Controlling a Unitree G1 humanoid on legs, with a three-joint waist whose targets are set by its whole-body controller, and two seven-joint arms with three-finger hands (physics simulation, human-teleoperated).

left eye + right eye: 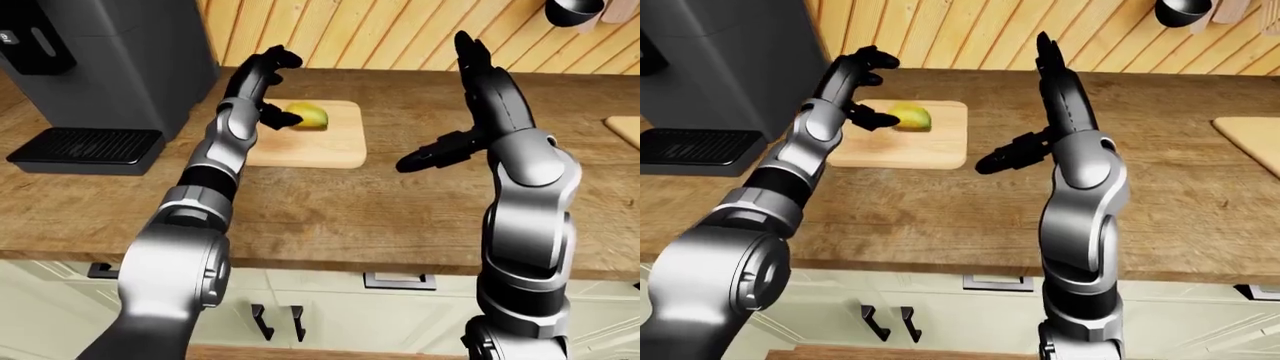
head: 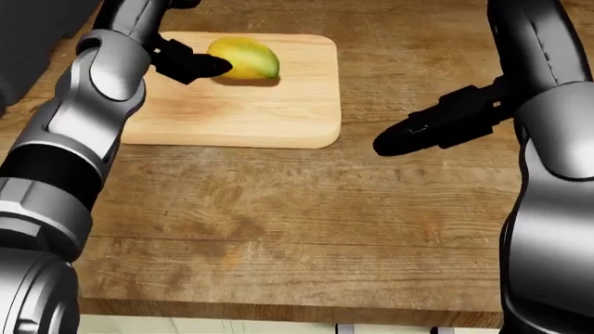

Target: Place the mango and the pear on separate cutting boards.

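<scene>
1. The mango [image 2: 243, 58] lies on the board [image 2: 237, 111], near its top edge in the head view, so that half of the task appears done.
2. The left hand [image 1: 262, 84] is held open beside the mango, its fingers [image 2: 190, 66] spread and gripping nothing; release is judged complete.
3. The right hand [image 1: 1040, 97] is raised over the counter [image 2: 306, 223], fingers extended, empty.
4. A second board [image 1: 1250, 142] is seen at the right edge, presumably kept for the pear, which is not in view.

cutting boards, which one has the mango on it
The cutting board beside the left hand carries the mango. The other board, at the right-eye view's right edge, shows nothing on its visible part.
</scene>
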